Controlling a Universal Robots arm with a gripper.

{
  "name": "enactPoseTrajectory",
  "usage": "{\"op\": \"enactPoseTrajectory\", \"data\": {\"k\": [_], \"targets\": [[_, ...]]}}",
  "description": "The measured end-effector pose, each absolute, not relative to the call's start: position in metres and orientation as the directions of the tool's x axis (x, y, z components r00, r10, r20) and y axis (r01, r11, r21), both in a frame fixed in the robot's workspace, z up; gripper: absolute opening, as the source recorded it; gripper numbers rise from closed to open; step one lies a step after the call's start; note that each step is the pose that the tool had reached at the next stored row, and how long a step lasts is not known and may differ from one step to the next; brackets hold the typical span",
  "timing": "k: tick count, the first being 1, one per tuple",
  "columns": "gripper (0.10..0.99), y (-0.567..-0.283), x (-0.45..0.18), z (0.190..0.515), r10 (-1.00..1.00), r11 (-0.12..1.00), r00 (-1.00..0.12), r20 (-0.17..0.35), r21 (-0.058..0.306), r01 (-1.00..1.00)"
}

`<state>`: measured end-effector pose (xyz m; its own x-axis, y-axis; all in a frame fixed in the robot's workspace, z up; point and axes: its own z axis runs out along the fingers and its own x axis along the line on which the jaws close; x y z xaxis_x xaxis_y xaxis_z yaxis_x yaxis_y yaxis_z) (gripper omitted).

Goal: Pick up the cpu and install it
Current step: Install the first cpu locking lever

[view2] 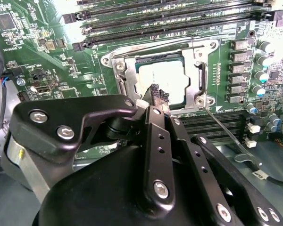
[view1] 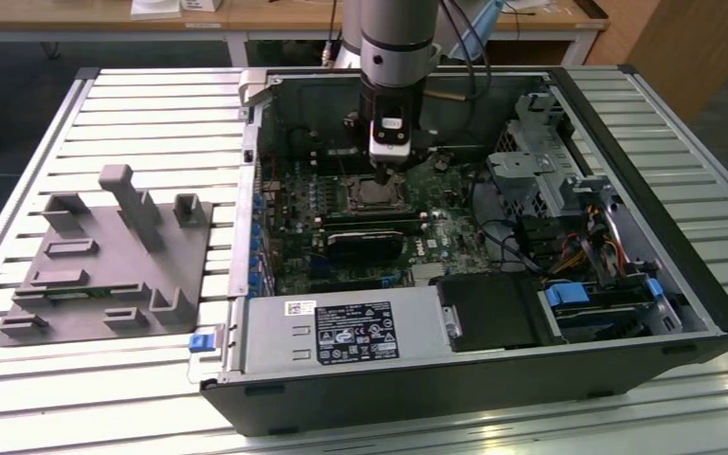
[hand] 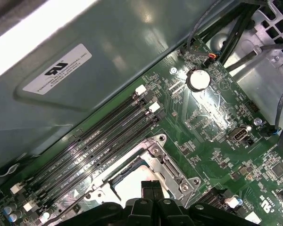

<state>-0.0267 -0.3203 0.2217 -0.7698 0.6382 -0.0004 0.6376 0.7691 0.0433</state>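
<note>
Gripper (view2: 156, 96) above cpu (view2: 162, 82) in socket (view2: 120, 77).
Fingers pressed together, tips down at cpu's 7 o'clock edge, apparently to seat it; hung over the board (view1: 377, 237).

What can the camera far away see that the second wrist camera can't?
The exterior view alone takes in the whole computer case, the grey fixture blocks on the slatted table, and the arm reaching down. The second wrist view alone gives the close-up: silver capacitors beside the socket. Both show the gripper over the cpu lying in its socket.
</note>
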Motion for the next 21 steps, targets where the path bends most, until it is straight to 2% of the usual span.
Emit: {"op": "enactPoseTrajectory", "data": {"k": [21], "targets": [[0.106,-0.3200,-0.0267,0.2263,0.638,0.769,-0.770,-0.001,0.043,0.638]]}}
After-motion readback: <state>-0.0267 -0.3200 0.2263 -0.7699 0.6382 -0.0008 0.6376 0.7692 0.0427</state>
